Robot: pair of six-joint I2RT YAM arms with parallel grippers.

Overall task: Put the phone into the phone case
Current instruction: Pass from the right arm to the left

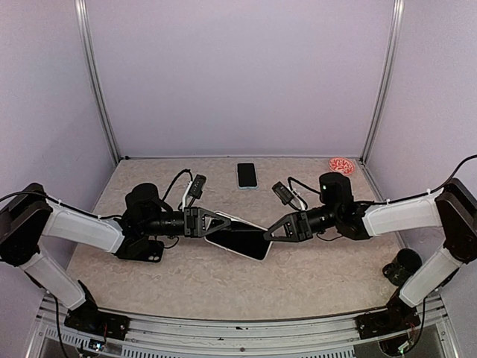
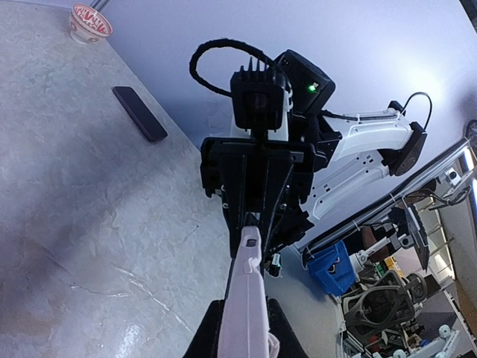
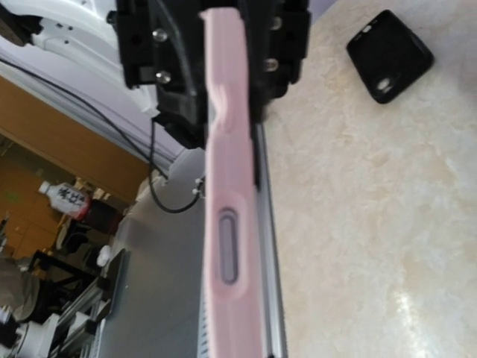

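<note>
The phone (image 1: pixel 240 244), its black screen facing up, hangs well above the middle of the table, held between both arms. A pale pink phone case (image 2: pixel 250 298) wraps its edge, and the right wrist view shows the phone case (image 3: pixel 227 224) edge-on with a button cover. My left gripper (image 1: pixel 218 224) is shut on the left end, its black fingers (image 2: pixel 205 335) pressing both sides of the case. At the right end my right gripper (image 1: pixel 270 232) grips the same case. Its own fingers are hidden in the right wrist view.
A dark phone-sized slab (image 1: pixel 247 175) lies flat at the back of the table and looks like another phone. A red-and-white bowl (image 1: pixel 342 165) sits in the back right corner. A black fitting (image 1: pixel 406 262) stands by the right arm.
</note>
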